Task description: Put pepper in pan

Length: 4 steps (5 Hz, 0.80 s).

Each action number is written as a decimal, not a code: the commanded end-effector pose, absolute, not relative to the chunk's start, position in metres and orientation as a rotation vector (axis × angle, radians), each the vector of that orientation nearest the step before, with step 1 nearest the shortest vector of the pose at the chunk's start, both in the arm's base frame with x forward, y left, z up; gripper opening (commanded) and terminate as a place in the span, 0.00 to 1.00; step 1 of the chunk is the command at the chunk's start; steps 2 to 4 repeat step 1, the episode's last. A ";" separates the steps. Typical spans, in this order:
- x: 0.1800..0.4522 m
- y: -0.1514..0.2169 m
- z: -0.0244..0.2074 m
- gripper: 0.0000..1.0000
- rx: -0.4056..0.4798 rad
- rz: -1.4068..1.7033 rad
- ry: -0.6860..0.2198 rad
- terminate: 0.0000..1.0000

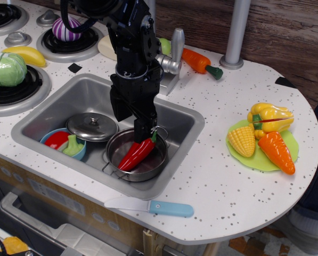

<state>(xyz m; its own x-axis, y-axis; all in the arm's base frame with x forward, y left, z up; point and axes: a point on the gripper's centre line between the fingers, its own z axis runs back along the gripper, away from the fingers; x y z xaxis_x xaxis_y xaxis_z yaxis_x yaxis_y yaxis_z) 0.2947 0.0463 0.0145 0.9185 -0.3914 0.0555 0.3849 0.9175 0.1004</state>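
The pepper (136, 154), a long glossy red chili with a green stem cap, lies slanted inside the pan (154, 163), tip toward the front left and stem up against the far rim. The pan is a small shiny steel pot with wire loop handles, standing in the sink (79, 98). My black gripper (132, 126) hangs just above the pan's far rim. Its jaws stand apart and hold nothing; the right fingertip (147, 131) is close to the pepper's stem.
A steel lid (92, 127) and a blue bowl (48, 136) with toy food lie left of the pan. The faucet (166, 58) and a carrot (197, 61) stand behind. A knife (151, 206) lies at the front edge. A green plate (254, 160) holds corn, carrot and yellow pepper at the right.
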 end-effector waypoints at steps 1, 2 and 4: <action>0.300 0.047 0.033 1.00 0.110 -0.410 -0.138 1.00; 0.300 0.047 0.033 1.00 0.110 -0.410 -0.138 1.00; 0.300 0.047 0.033 1.00 0.110 -0.410 -0.138 1.00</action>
